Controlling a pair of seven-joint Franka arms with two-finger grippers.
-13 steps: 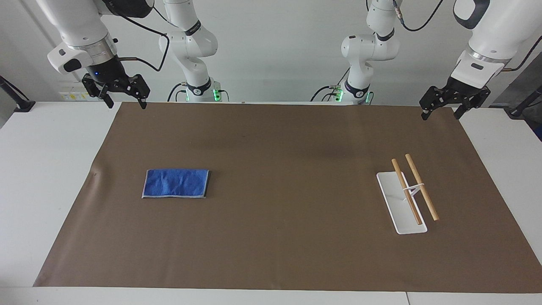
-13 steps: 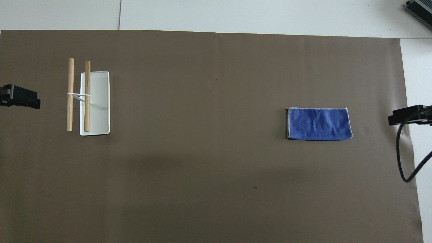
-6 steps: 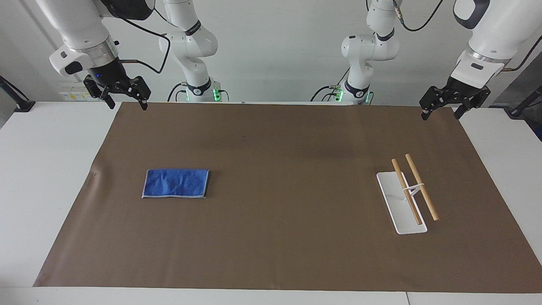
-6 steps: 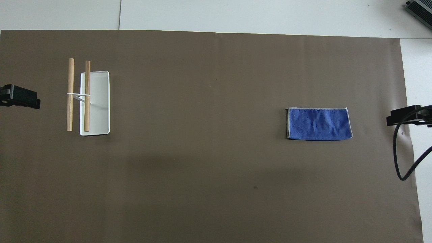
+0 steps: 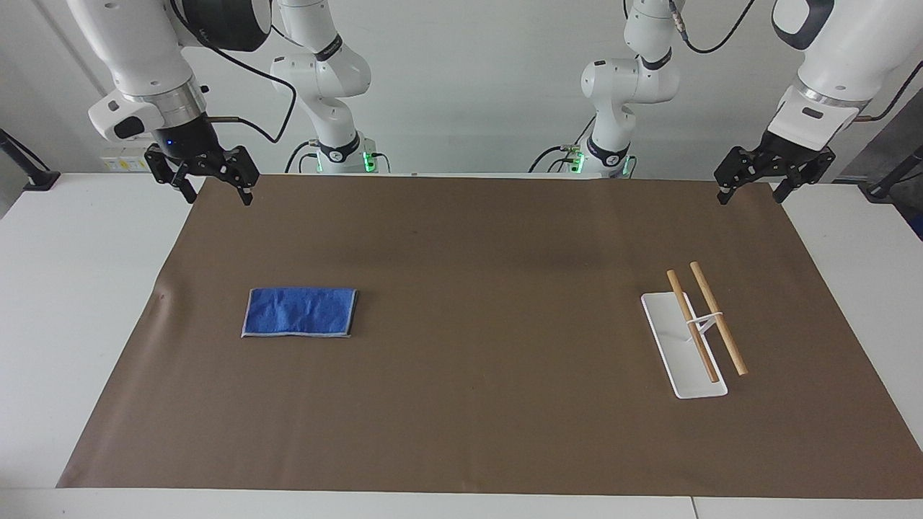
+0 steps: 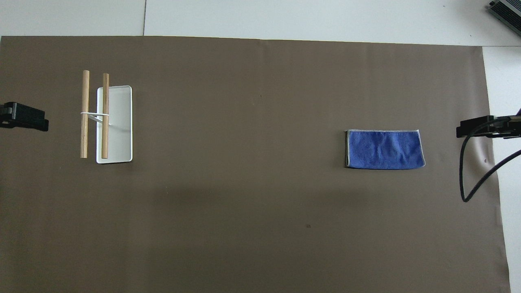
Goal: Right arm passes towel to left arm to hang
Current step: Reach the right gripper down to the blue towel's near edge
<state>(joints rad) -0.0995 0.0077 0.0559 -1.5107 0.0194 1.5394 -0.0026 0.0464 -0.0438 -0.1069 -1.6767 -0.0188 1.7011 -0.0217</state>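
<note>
A brown paper mat (image 5: 476, 238) covers the white table (image 5: 65, 303) under a plain pale wall. Over the past second the right gripper (image 5: 211, 189), jaws spread wide and empty, has drifted down and inward over the mat's corner at the right arm's end, so the reach for the towel looks to be just starting. The blue towel (image 5: 299, 312) lies flat and folded on the mat, toward the right arm's end, untouched. Toward the left arm's end stands the hanging rack (image 5: 694, 331), two wooden bars on a white base. The left gripper (image 5: 750, 191) waits, wide and empty, above its mat corner. In the overhead view both grippers are cut off at the edges, only black tips showing.
</note>
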